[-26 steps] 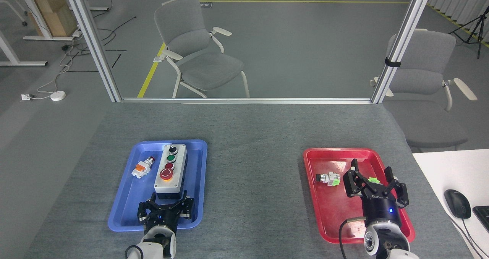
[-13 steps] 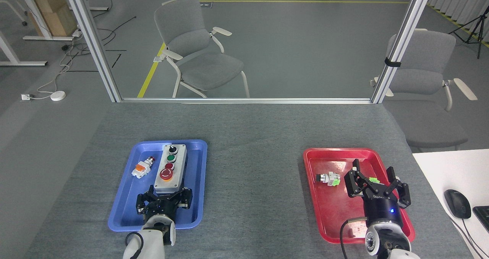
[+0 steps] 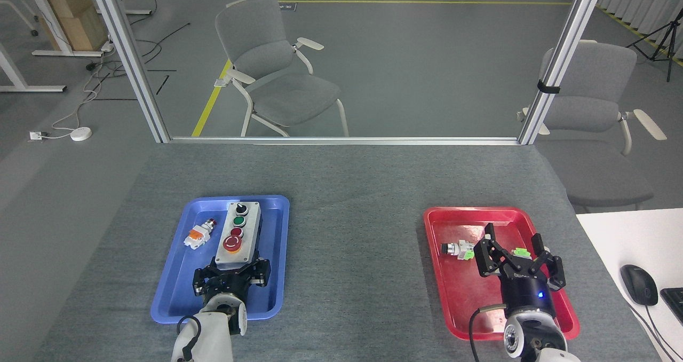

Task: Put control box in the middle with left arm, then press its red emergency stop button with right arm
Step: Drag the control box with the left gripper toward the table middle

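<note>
Left gripper [image 3: 232, 271]: fingers spread, one to either side of the near end of the control box [image 3: 238, 236]. Whether the pads touch the box walls cannot be told from this view. Box not lifted; it lies flat in the blue tray [image 3: 176, 292], long axis running near to far, on the tray's right half. Row on top from far to near: black knob, green button, small red button, then the red emergency stop button [image 3: 232, 243] nearest the gripper.

Just left of the box, same tray: loose white-orange switch [image 3: 197, 234], apart from the box.

Right gripper [image 3: 516, 259]: fingers spread, holding nothing, hovering over the red tray [image 3: 453, 308] on the right side of the table. A small green-and-white part [image 3: 459, 250] lies in that tray, left of the gripper.

The middle [image 3: 355, 255]: bare grey tabletop between the two trays.

Step in hand, by my reading: first step, grasp of the box by the left arm. Not yet placed; button untouched.

Next move calls for: closing on the box's near end, lifting clear of the tray rim, carrying rightward to the bare felt. Risk: box is long and gripped at one end, so the far end may droop or swing.
</note>
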Motion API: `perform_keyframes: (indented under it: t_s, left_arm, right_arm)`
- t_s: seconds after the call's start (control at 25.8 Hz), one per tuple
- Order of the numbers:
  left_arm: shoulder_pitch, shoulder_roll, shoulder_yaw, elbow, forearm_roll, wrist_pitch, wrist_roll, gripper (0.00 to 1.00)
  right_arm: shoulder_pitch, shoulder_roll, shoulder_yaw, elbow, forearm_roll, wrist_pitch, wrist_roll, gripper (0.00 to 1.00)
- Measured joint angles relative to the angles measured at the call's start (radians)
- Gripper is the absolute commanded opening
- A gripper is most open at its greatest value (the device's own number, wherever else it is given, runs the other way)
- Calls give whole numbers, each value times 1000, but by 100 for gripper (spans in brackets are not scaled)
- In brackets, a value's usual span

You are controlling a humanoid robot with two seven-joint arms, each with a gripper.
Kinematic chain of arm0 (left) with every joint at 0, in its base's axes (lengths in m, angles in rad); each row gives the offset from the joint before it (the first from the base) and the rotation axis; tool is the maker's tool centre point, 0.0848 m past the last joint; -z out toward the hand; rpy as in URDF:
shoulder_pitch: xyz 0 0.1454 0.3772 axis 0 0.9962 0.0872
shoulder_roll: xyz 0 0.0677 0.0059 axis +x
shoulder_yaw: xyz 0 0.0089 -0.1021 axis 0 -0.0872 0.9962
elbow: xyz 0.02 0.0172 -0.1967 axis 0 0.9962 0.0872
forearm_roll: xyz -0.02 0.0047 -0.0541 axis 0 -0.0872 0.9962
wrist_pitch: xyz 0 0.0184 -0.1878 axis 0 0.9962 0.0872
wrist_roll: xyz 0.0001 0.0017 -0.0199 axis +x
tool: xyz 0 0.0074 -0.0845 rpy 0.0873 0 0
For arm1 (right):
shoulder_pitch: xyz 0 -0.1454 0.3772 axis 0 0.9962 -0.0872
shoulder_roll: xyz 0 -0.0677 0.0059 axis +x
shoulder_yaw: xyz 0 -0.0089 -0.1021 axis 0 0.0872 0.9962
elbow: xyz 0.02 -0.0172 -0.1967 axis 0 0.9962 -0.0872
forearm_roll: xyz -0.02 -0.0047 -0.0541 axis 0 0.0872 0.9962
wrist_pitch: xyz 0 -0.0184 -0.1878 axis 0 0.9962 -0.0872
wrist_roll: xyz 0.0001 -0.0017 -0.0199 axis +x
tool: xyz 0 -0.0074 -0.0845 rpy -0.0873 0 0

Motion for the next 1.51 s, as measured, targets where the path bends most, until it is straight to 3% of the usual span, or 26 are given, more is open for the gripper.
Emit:
perform_keyframes:
  t_s: [0.16,0.35,0.43,0.47,0.81,1.28,1.51]
  left_arm:
    - [-8,1,-2,4,0,-1,2,70]
    - [-10,6,-6,4,-9,-7,5,27]
    - [-10,9,-7,2,-11,-16,5,4]
    - [-9,10,-7,0,-11,-25,4,0]
    - [1,20,-8,-48,-8,-67,6,0]
    - [225,30,-34,-536,-4,-80,0,0]
    - [228,-36,-161,-573,-6,-96,2,0]
  right_arm:
    - [0,1,3,0,0,0,0,99]
    - [1,2,4,0,-1,-4,-1,99]
    - [1,3,4,0,-1,-5,-1,99]
    - [1,3,4,0,-1,-5,-1,99]
    - [1,3,4,1,-1,-6,-1,99]
    - [-1,3,4,1,0,-7,-2,99]
    - [-1,1,4,2,1,-7,-2,99]
